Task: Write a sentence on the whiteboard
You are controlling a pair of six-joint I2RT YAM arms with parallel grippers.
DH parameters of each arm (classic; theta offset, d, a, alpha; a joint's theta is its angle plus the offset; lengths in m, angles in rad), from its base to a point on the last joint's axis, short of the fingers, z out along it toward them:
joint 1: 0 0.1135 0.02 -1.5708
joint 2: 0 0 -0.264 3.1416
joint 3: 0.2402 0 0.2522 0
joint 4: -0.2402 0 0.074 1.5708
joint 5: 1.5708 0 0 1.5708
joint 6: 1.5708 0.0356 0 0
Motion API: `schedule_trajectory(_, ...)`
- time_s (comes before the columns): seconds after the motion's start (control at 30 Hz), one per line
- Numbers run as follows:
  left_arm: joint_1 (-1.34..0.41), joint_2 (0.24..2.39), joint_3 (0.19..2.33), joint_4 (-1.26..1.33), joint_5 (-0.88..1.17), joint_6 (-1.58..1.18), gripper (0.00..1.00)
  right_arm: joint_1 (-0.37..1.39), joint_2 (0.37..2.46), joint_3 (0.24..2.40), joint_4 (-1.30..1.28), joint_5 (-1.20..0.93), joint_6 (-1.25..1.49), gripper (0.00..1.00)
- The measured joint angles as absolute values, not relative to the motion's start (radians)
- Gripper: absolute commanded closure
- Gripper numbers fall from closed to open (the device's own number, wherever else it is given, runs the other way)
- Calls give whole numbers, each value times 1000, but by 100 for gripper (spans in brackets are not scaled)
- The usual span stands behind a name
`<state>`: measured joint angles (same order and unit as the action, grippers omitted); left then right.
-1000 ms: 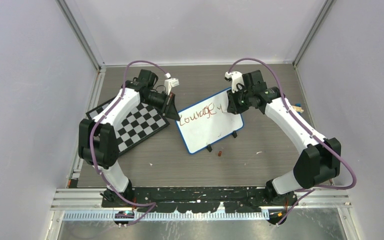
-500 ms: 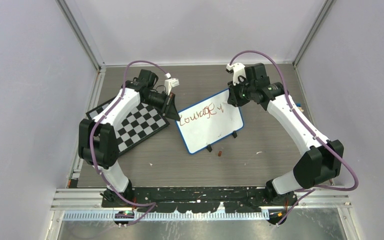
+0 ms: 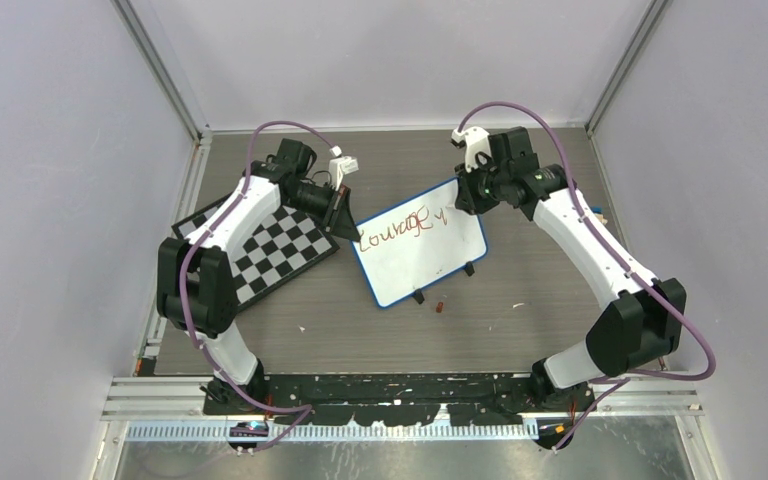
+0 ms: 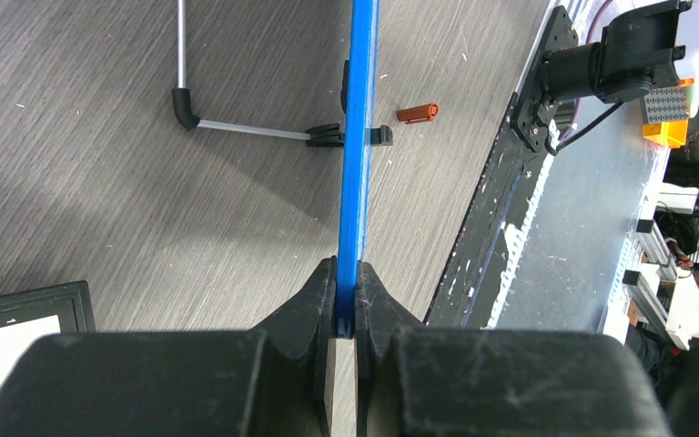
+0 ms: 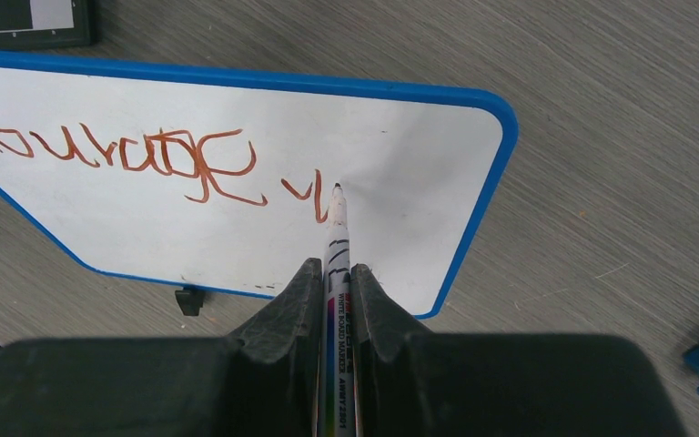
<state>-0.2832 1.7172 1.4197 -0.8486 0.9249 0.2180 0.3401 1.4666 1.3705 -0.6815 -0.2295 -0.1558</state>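
The right gripper point(image 5: 335, 273) was closed to a narrow gap around a marker point(image 5: 338, 238), whose barrel ran out between the fingers toward 12 o'clock in the wrist view. The marker's dark tip was at the surface of the whiteboard point(image 5: 419, 146), just at 3 o'clock of a short "y"-like stroke. Whether it touched could not be told. The sentence point(image 5: 136, 155), in brownish-red, ran from there toward 9 o'clock. It was a word reading roughly "Courage" followed by that short stroke, all in one line.

The left gripper point(image 4: 347, 278) was pinched on the board's blue frame, one finger against each face of the edge. In the top view that grip was at the board's 10 o'clock corner, and the right gripper was over its 1 o'clock corner.

The board sat askew near the middle of the table point(image 3: 360, 330), with its black clip feet point(image 3: 419, 296) along the 6 o'clock edge. A checkered chessboard point(image 3: 270, 250) lay at its 9 o'clock. A small reddish-brown cap point(image 4: 417, 113) lay on the table just past the feet, at 6 o'clock.
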Motion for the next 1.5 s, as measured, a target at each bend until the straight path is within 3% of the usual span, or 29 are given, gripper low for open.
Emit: schedule_trajectory(1.5,-286,1717,1423,-854,924,221,100,302,1486,1371,-703,-289,-155,100)
